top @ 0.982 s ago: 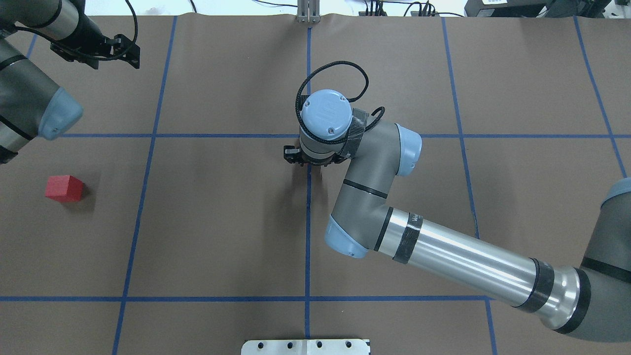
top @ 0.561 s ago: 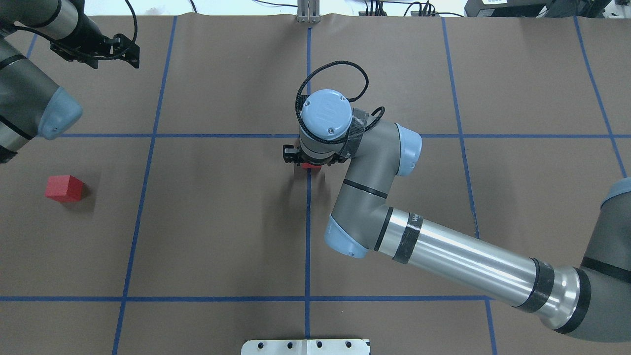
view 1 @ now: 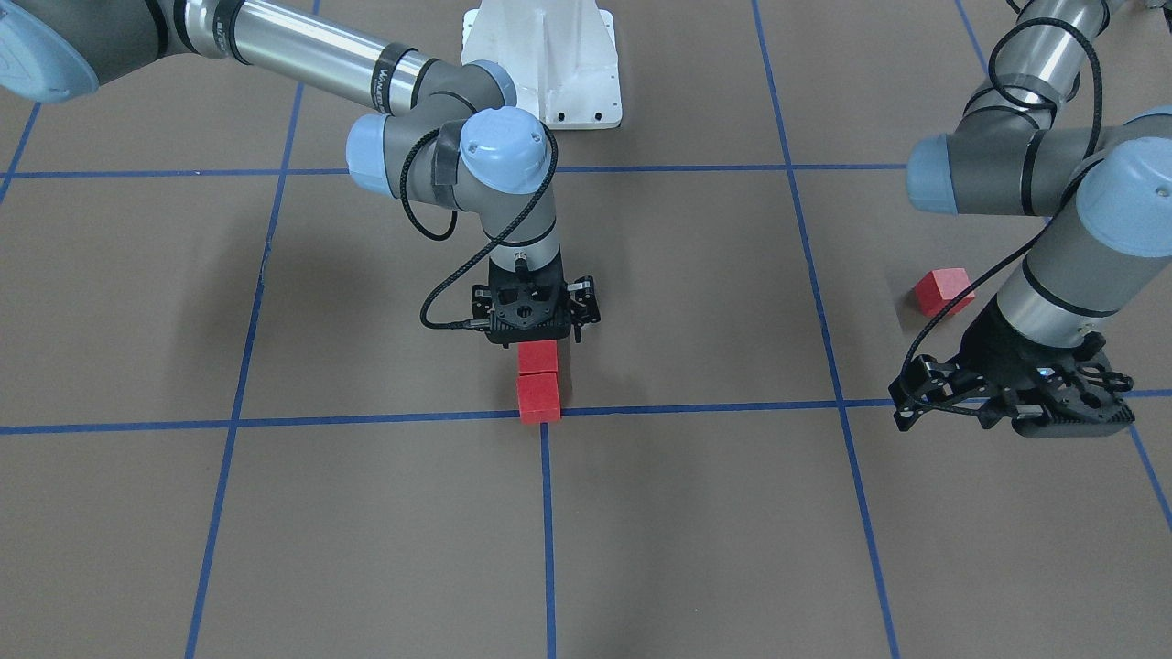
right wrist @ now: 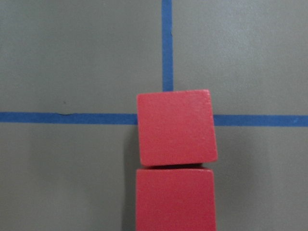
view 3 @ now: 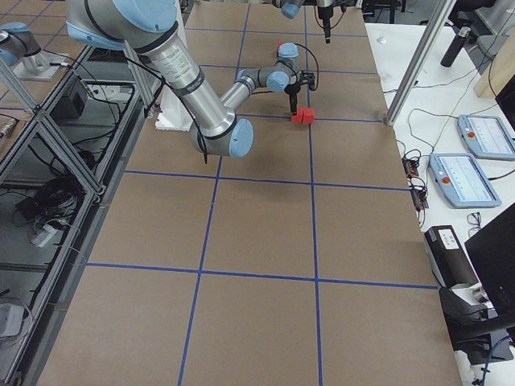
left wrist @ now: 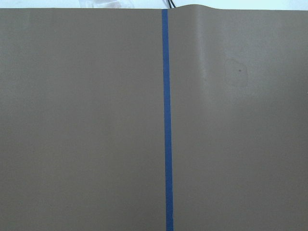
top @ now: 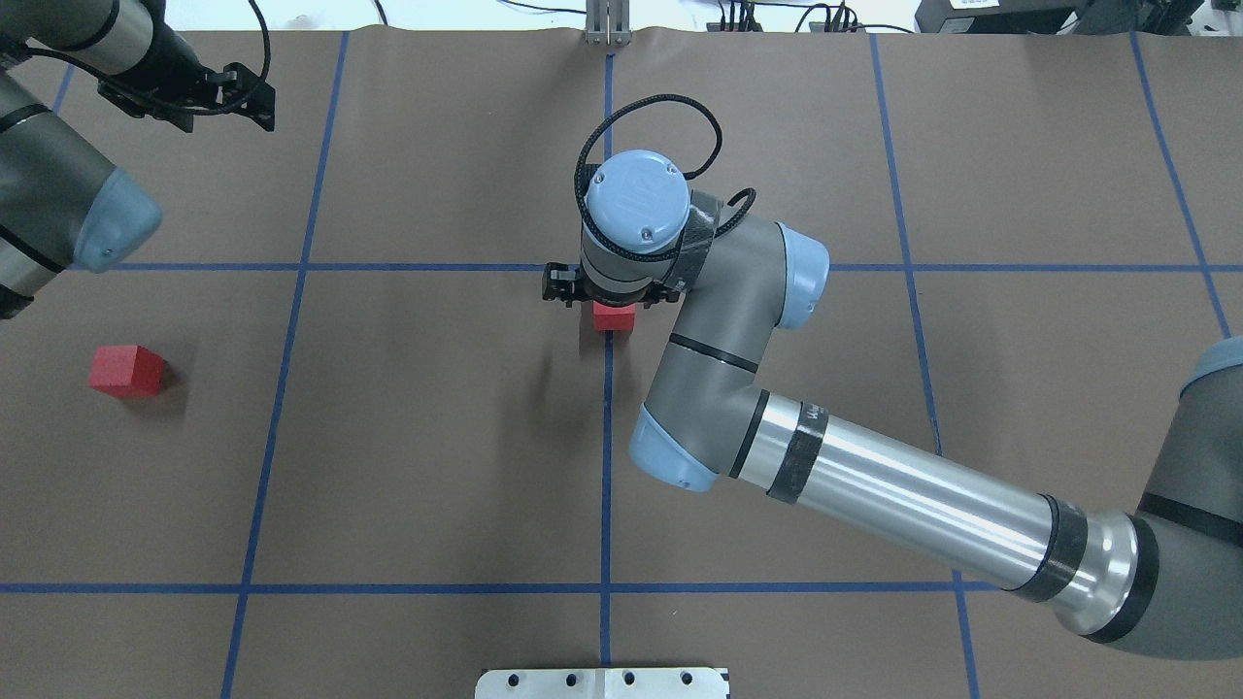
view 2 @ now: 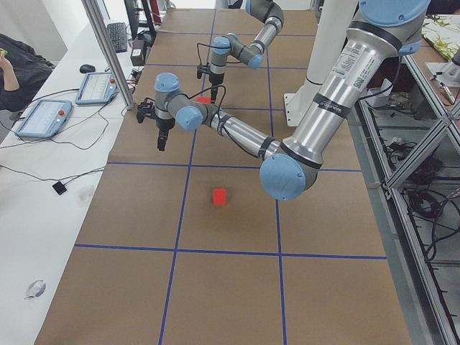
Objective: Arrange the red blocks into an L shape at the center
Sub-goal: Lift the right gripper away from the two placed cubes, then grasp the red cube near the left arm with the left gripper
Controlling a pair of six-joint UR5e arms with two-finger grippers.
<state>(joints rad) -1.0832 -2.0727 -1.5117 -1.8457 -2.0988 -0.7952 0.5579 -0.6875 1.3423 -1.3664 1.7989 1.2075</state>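
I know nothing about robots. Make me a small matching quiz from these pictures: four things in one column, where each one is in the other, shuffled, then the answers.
Things
1. pair of red blocks
2. third red block
3. right gripper
4. left gripper

Places
A. over a blue tape line, no block beneath
B. hanging just above the pair
C. side by side at the center crossing
D. alone on the brown paper, robot's left side

Pairs: 1-C, 2-D, 3-B, 4-A

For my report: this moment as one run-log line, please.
right claw: open above two touching red blocks | third red block: aside | left claw: open, empty | L: incomplete
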